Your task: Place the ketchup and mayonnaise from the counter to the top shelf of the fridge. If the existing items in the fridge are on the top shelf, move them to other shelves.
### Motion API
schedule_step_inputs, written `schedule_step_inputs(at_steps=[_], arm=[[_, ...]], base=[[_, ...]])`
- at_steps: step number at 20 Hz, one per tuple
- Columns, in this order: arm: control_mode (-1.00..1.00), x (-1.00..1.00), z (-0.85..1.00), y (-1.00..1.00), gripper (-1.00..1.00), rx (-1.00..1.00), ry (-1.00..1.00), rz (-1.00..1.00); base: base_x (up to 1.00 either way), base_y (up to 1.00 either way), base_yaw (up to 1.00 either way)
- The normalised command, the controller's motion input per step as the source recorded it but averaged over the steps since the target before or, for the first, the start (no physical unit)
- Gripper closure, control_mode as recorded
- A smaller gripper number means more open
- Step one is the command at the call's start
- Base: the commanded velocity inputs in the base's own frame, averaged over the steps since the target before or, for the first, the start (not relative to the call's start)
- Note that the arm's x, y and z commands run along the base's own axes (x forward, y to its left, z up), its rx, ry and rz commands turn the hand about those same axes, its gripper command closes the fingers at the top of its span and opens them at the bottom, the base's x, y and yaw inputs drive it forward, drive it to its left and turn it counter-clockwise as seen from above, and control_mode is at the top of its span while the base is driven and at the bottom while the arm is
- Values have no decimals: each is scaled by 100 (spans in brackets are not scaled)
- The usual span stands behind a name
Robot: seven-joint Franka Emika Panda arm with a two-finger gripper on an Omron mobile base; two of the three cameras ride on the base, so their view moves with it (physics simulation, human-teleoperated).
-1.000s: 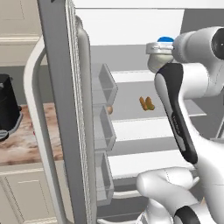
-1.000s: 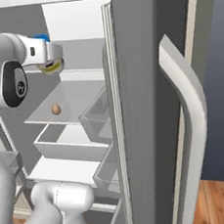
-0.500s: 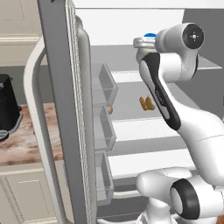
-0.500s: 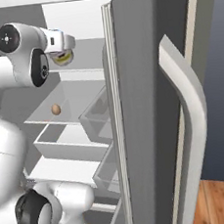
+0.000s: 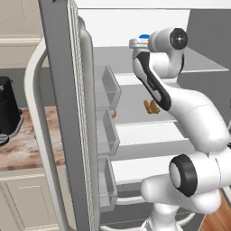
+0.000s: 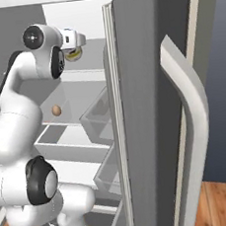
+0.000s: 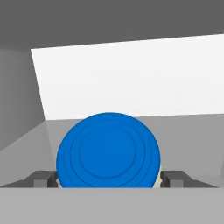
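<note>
We are gripping the short cream-white mayonnaise jar with its blue screw lid (image 7: 108, 150) between our gripper (image 7: 109, 178) fingers, inside the tall grey steel fridge (image 6: 149, 106), near its far white wall.

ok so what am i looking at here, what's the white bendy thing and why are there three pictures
The white bendy thing is a jointed robot arm working in a simulated kitchen. Two pictures come from cameras on its base, behind it to the left and right; the third looks along its gripper.

It reaches into a tall grey steel fridge with a white interior. The gripper is closed on a short cream-white mayonnaise jar with a blue screw lid, held up near the top white shelf.

On a lower shelf lie two small orange-brown lumps; the right camera shows a tan egg-shaped ball. Left of the fridge a black coffee machine stands on the pinkish-brown stone counter.
</note>
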Motion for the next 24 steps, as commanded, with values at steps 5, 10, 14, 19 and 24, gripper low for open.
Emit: schedule_step_inputs(at_steps=[5, 10, 14, 19, 24], arm=[[-100, 57, -23, 0, 100, -6, 7, 0], [-100, 41, -22, 0, 100, -9, 11, 0], [-100, 14, -7, 0, 100, -5, 3, 1], [-100, 10, 0, 0, -100, 0, 1, 0], [-100, 23, -1, 0, -100, 0, 0, 0]], base=[[0, 0, 0], [0, 0, 0], [0, 0, 0], [0, 0, 0], [0, 0, 0]])
